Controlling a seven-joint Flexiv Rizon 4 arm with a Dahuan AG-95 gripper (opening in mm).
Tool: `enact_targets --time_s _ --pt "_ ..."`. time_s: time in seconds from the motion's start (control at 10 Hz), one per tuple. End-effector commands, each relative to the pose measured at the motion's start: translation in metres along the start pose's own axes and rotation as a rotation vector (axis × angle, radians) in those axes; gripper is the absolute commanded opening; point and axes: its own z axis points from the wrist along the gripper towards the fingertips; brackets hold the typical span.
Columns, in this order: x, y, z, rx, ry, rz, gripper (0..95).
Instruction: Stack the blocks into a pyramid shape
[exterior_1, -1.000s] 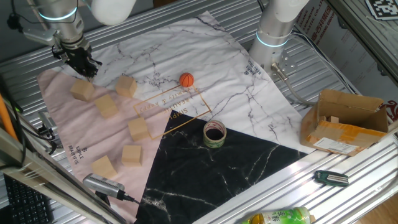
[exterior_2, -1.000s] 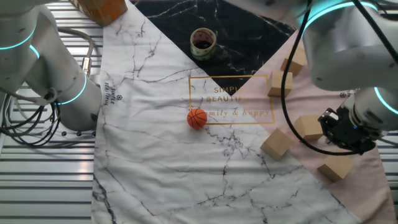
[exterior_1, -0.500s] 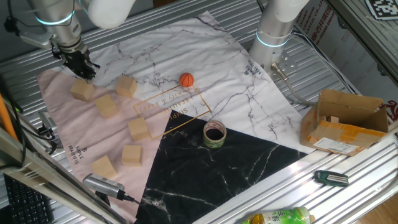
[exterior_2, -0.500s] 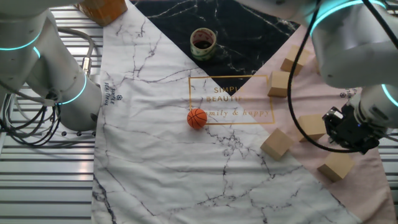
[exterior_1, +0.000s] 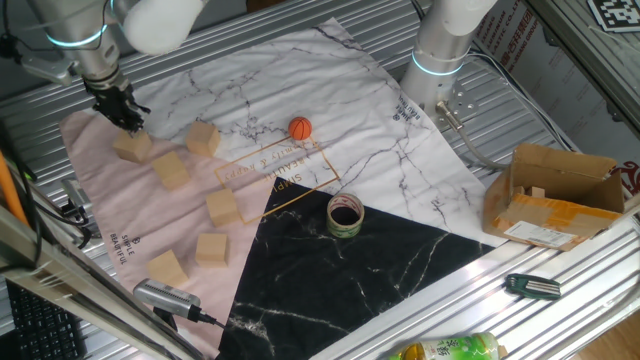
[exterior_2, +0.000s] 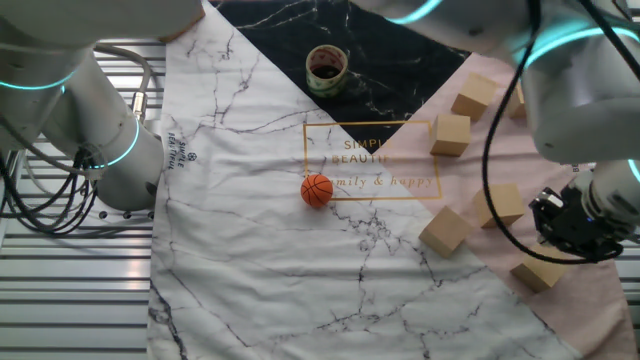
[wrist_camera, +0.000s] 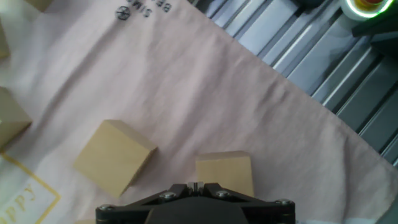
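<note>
No pyramid has been started. All six blocks (exterior_1: 172, 170) lie apart, five on the pink corner of the mat (exterior_1: 110, 215) and one on its border with the white part, none on top of another. The gripper (exterior_1: 127, 120) hangs just over the end block (exterior_1: 132, 147). Its fingers are closed, and it seems to hold nothing.

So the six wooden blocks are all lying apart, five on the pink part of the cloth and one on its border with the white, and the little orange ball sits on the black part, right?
Not quite. The orange ball sits on the white marbled part of the cloth, not the black one; either fixed view shows it. The rest holds: the six wooden blocks lie apart, five on the pink part and one on its border with the white, none stacked yet.
</note>
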Motion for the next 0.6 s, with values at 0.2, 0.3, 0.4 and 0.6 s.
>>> enact_targets --time_s 0.2,0.3,0.4,0.6 --pt "-0.0001 -0.0112 0.0109 -0.002 0.001 0.008 0.0" --pt "0.0001 -0.0136 0.0131 0.0 0.004 0.014 0.0" --pt "0.0001 -0.0155 0.0148 0.0 0.011 0.024 0.0" --pt "0.0002 -0.0167 0.0159 0.008 0.021 0.05 0.0"
